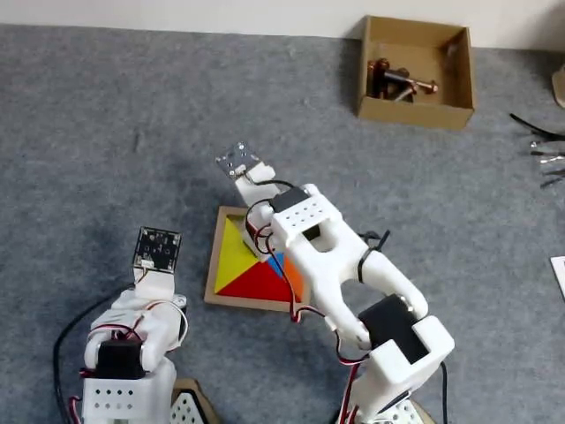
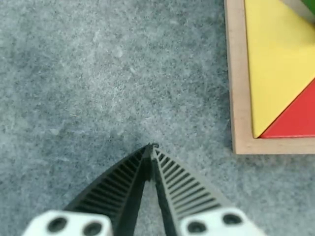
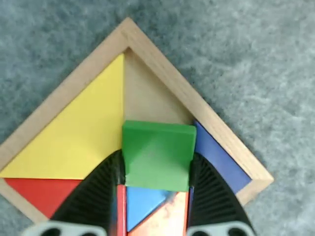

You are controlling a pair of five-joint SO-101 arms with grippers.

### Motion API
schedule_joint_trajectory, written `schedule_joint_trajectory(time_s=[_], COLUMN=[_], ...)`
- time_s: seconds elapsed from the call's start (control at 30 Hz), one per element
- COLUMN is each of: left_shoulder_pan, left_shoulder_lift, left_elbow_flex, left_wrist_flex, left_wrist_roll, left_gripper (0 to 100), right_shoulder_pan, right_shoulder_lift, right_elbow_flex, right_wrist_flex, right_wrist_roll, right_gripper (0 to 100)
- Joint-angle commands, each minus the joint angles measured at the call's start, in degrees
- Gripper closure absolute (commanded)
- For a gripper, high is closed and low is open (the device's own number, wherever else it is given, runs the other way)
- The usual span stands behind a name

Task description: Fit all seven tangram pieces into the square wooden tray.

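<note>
A grey, felt-like covering spreads over the whole bench point(image 1: 106, 115). Along the far edge runs a pale strip of wall point(image 1: 177, 13). Near that far edge sits an open cardboard box point(image 1: 410, 113) holding copper-coloured metal parts point(image 1: 399, 81). Thin black cables point(image 1: 538, 132) lie at the bench's side edge, with a white sheet's corner point(image 1: 559, 269) nearer.

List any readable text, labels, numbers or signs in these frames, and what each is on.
None readable.
The wooden tray, the yellow piece, the green piece in the right gripper and the cardboard box show no print.
A white scrap at the high view's edge is too cut off to tell.
</note>
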Motion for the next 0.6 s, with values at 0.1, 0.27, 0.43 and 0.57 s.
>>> schedule_joint_trajectory(time_s=[0.1,0.27,0.43,0.57], left_shoulder_pan=[-0.48,-0.48,-0.48,-0.48], left_shoulder_lift=[-0.31,-0.31,-0.31,-0.31], left_elbow_flex=[1.10,1.10,1.10,1.10], left_wrist_flex=[0.26,0.26,0.26,0.26], left_wrist_roll=[-0.26,-0.26,-0.26,-0.26], left_gripper=[99,99,99,99], right_shoulder_pan=[-0.40,-0.40,-0.66,-0.57], right_shoulder_lift=[-0.40,-0.40,-0.66,-0.66], right_elbow_flex=[0.13,0.13,0.04,-0.04], right_wrist_flex=[1.89,1.80,1.80,1.80], right_wrist_roll=[-0.26,-0.26,-0.09,-0.09], right_gripper=[91.1,83.9,83.5,82.4])
